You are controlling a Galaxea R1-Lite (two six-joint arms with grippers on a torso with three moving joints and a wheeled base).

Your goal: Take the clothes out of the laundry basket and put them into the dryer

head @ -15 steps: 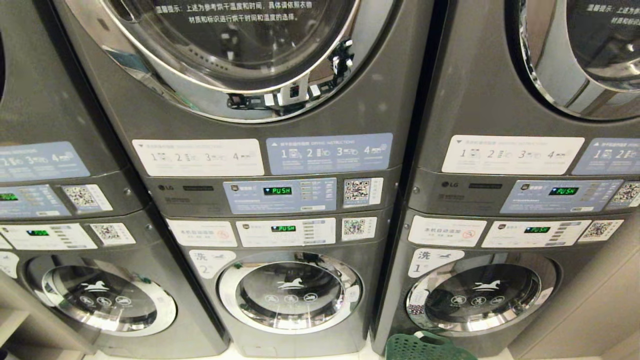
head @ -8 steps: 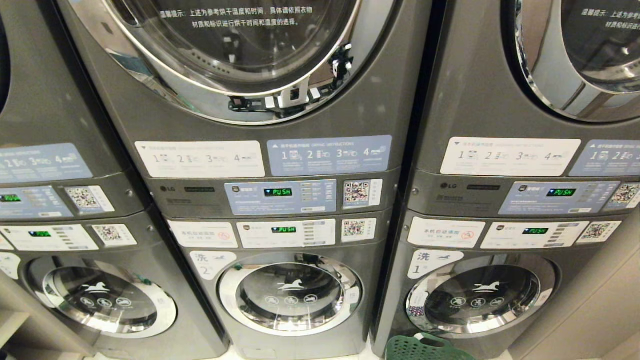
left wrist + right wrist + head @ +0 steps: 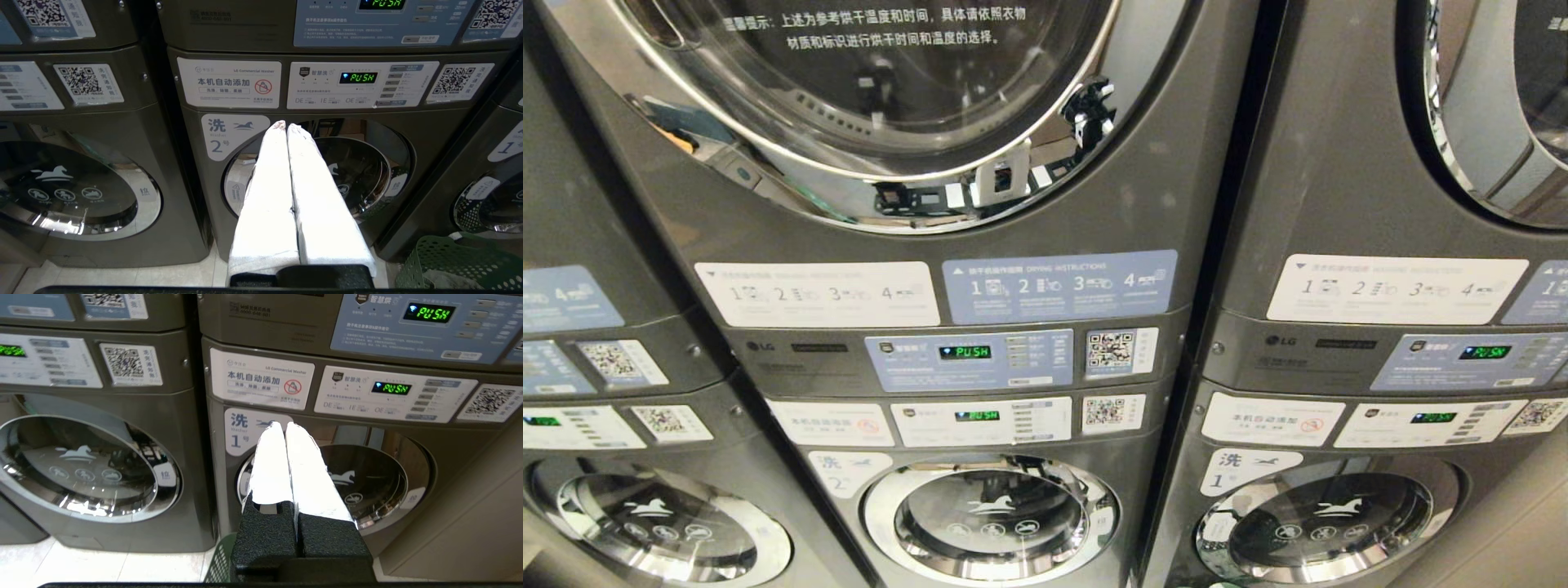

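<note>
The laundry basket (image 3: 461, 261), green with lattice holes, stands on the floor in front of washer 1. Grey clothes (image 3: 439, 281) lie inside it. In the right wrist view only a corner of the basket (image 3: 222, 561) shows below the gripper. My left gripper (image 3: 286, 124) is shut and empty, tilted downward, pointing at the door of washer 2. My right gripper (image 3: 284, 424) is shut and empty too, pointing at washer 1. In the head view the dryer (image 3: 874, 90) sits above washer 2 with its round glass door closed. Neither arm shows in the head view.
Three stacks of grey machines stand side by side, a dryer over a washer in each. Another dryer door (image 3: 1503, 106) shows at the upper right. Control panels (image 3: 968, 359) read PUSH. A beige wall (image 3: 470, 522) borders the right stack. A light tiled floor (image 3: 122, 277) runs in front.
The whole head view has shifted: the machines now sit lower and larger in it, so the camera has moved. The green basket has slipped out past its bottom edge.
</note>
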